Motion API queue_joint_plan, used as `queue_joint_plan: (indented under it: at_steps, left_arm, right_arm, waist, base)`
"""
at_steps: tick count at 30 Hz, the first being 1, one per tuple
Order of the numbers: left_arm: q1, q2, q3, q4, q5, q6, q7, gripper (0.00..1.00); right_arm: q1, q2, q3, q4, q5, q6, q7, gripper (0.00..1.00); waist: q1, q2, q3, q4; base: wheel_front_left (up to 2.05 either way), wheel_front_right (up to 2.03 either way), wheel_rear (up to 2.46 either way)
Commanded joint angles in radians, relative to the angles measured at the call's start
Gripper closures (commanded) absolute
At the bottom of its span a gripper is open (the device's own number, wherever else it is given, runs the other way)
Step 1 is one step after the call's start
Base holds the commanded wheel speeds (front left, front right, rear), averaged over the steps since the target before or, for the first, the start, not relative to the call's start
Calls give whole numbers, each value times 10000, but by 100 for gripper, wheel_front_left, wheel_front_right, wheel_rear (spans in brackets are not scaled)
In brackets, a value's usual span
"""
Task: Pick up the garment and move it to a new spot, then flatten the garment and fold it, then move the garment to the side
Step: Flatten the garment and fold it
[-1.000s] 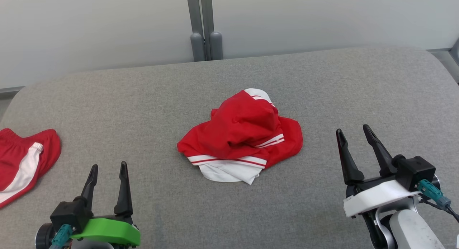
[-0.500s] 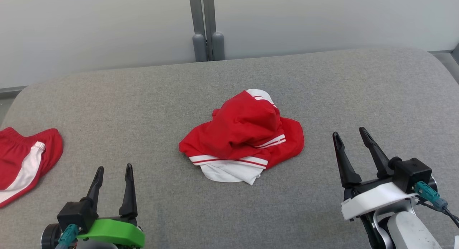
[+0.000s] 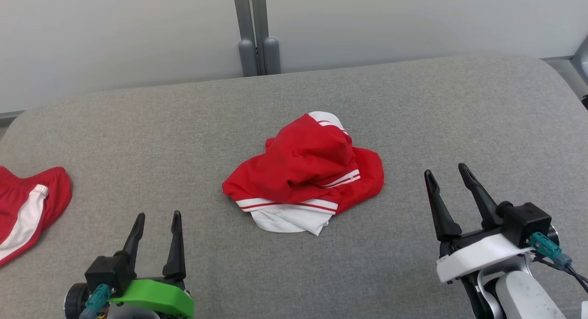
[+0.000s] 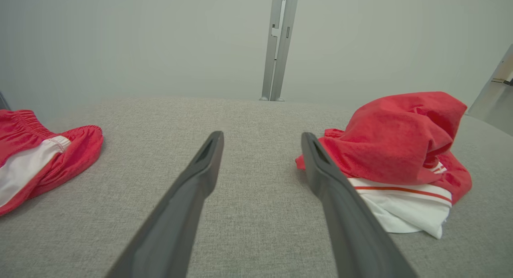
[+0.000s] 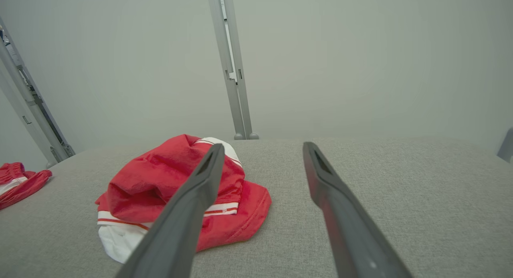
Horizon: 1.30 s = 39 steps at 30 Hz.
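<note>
Lying crumpled in a heap at the centre of the head view, the red and white garment (image 3: 303, 181) rests on the grey desk (image 3: 138, 126), apart from both hands. The left hand (image 3: 158, 214) sits at the lower left, its fingers spread and released, grasping nothing. The right hand (image 3: 445, 169) sits at the lower right, likewise spread and empty. A second red garment (image 3: 27, 208) with a white stripe lies at the left edge, well apart from the heap.

Red-and-white shorts (image 3: 27, 208), far left of head view: cut by frame edge, full outline unknown. Crumpled garment (image 5: 152, 182), right wrist view: middle hidden behind dark finger (image 5: 188, 214); type unclear.
</note>
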Motion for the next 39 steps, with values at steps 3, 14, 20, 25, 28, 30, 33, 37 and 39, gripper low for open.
queue_joint_plan:
  at_steps: [3, 14, 20, 25, 28, 30, 33, 37, 39]
  left_arm:
    - [-338, -73, -407, -53, -235, -75, -9, 0]
    - [-1671, -129, -3773, 818, -1253, -109, 2555, 0]
    - [-2500, -144, -4878, 1590, -1206, 6, 3019, 0]
    - [-3068, -154, -5320, 2560, -1262, 420, 2966, 0]
    - [-3295, -140, -5602, 3011, -1334, 558, 2892, 0]
    - [-3491, -139, -5725, 3412, -1141, 811, 2843, 0]
    - [-3628, -138, -5834, 3978, -1144, 998, 2778, 42]
    - [-3732, -143, -6007, 4219, -1325, 966, 2451, 100]
    - [-3734, -156, -6077, 4108, -1491, 934, 2224, 100]
  right_arm:
    - [-172, -19, -4, -72, 4, 4, -31, 0]
    - [-630, 81, -120, -384, -130, 4, -31, 0]
    - [-879, 220, -80, -430, -153, 4, -31, 0]
    - [-998, 350, -156, -505, -178, 4, -31, 0]
    - [-989, 407, -234, -510, -185, 4, -31, 0]
    - [-998, 443, -253, -510, -195, 4, -31, 0]
    - [-1031, 479, -293, -491, -207, 4, -31, 0]
    - [-976, 497, -369, -483, -230, 4, -31, 0]
    - [-900, 494, -399, -485, -239, 4, -31, 0]
  waist:
    - [0, 0, 165, -137]
    - [0, 0, 992, -765]
    - [0, 0, 1371, -1285]
    - [0, 0, 1633, -1709]
    - [0, 0, 1731, -1816]
    - [0, 0, 1775, -1856]
    - [0, 0, 1805, -1864]
    - [0, 0, 1742, -1755]
    - [0, 0, 1669, -1648]
  base:
    - [0, 0, 0]
    - [0, 0, 0]
    - [0, 0, 0]
    - [0, 0, 0]
    - [0, 0, 0]
    - [0, 0, 0]
    - [0, 0, 0]
    - [0, 0, 0]
    - [0, 0, 0]
